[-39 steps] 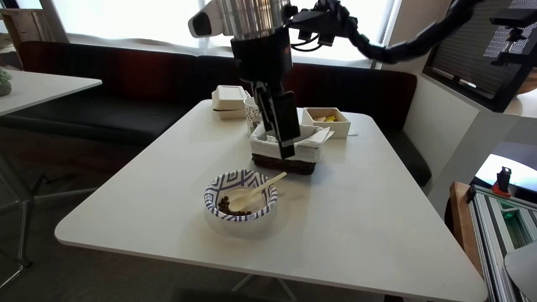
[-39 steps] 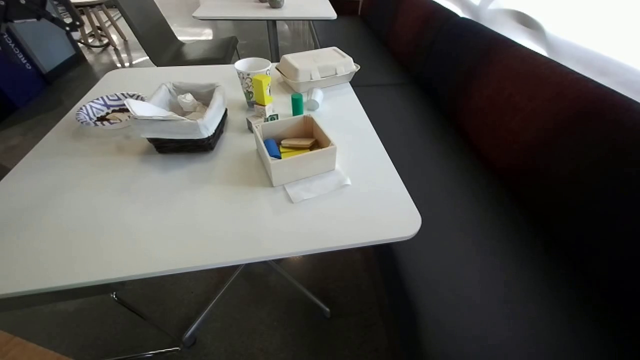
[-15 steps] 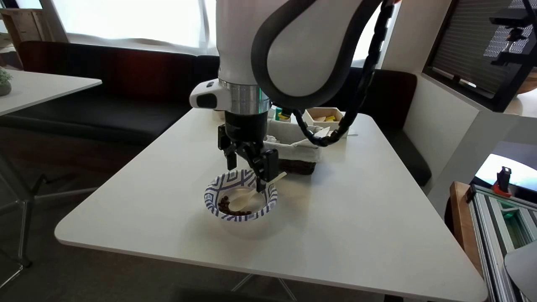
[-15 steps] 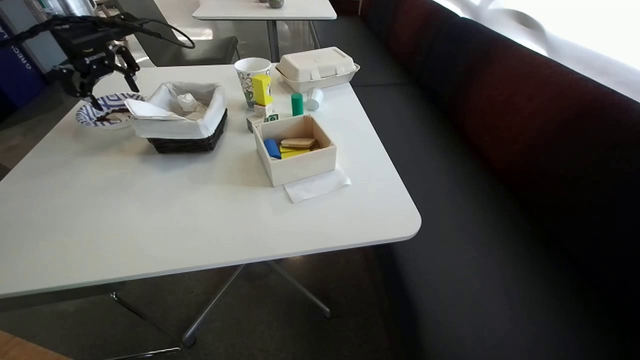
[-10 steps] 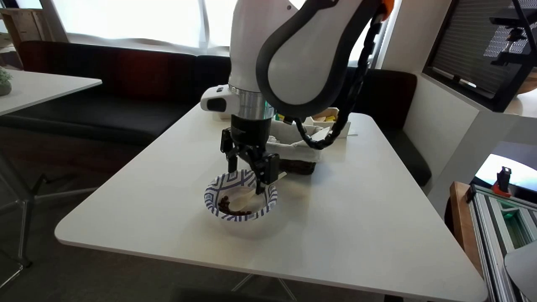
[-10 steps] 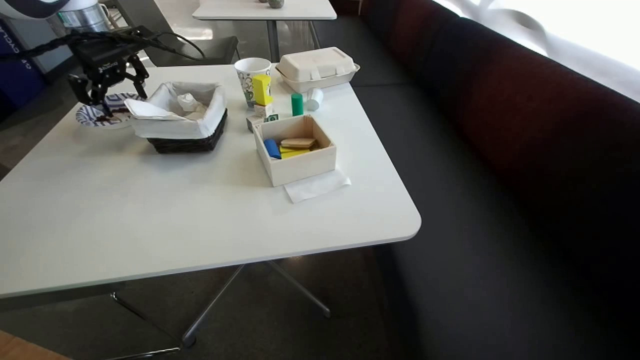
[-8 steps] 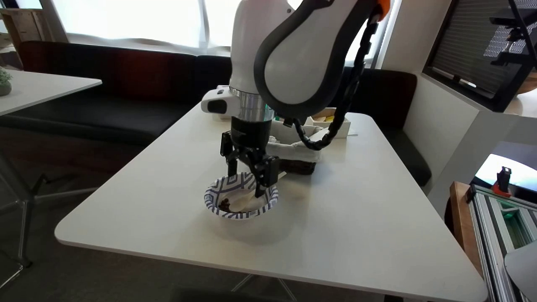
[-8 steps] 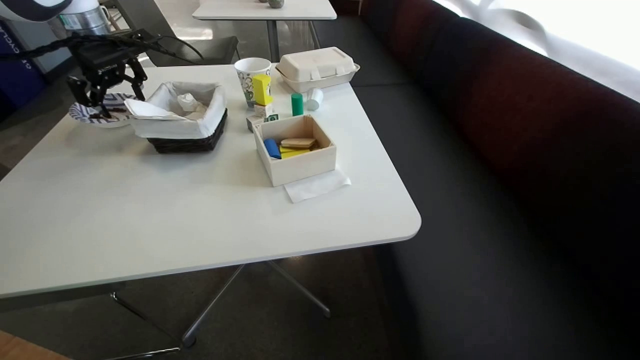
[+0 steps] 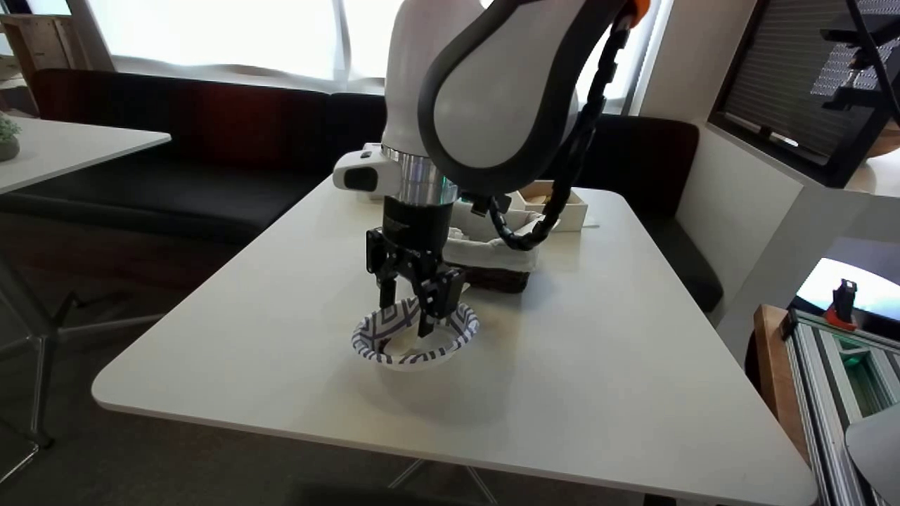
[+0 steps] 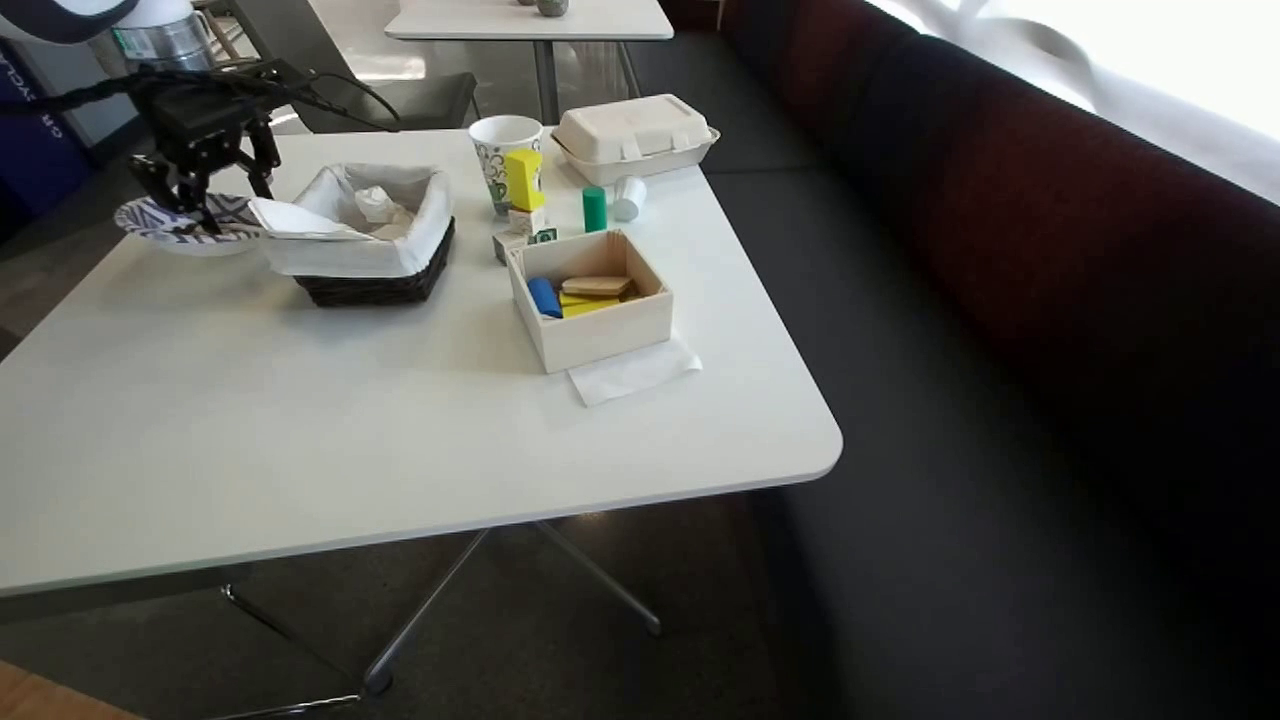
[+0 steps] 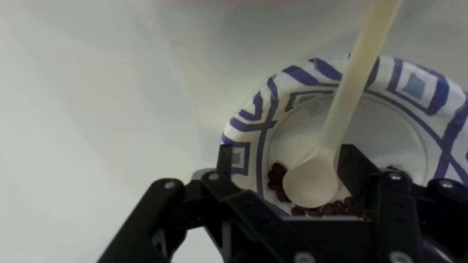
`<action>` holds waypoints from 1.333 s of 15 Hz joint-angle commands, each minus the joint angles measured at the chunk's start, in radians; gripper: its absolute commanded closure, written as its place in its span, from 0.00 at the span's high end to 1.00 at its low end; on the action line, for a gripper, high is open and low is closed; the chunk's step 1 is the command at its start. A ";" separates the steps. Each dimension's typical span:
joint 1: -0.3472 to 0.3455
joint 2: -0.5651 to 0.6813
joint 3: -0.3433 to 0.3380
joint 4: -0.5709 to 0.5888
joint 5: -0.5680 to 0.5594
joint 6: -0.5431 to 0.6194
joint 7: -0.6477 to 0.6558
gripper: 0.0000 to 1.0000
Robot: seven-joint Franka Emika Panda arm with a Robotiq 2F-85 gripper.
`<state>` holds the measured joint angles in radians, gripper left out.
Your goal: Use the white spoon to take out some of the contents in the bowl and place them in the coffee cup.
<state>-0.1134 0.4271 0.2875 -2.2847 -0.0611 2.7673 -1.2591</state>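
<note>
The patterned bowl point(image 9: 365, 340) stands near the front of the table; it also shows in an exterior view point(image 10: 150, 222) and in the wrist view point(image 11: 252, 109). Dark brown beans point(image 11: 331, 209), the contents, lie along one side of its bottom. The white spoon point(image 11: 345, 106) rests in the bowl, its head among the beans and its handle over the rim. My gripper point(image 9: 406, 318) is open and low over the bowl. In the wrist view point(image 11: 286, 153), one finger is beside the spoon's neck inside the bowl, the other at the rim. The coffee cup point(image 10: 495, 165) stands farther back, hidden by the arm in an exterior view.
A white-lined dark basket point(image 10: 385, 290) stands close to the bowl. A wooden box point(image 10: 605, 345) with blocks, a yellow block point(image 10: 524, 180), a green cylinder point(image 10: 595, 208), a small white cup point(image 10: 628, 198) and a takeout box point(image 10: 640, 135) stand around the coffee cup.
My gripper came down to the bowl. In the last half second the bowl shifted right in an exterior view, and the spoon moved with it.
</note>
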 commanded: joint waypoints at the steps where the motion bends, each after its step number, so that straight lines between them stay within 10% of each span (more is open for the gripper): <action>1: 0.006 -0.036 -0.005 -0.026 0.001 -0.018 -0.018 0.74; 11: 0.036 -0.105 -0.025 -0.047 -0.004 -0.138 -0.064 0.73; 20: 0.034 -0.053 -0.043 -0.029 -0.005 -0.094 -0.157 0.42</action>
<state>-0.0909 0.3548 0.2591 -2.3152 -0.0713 2.6559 -1.3782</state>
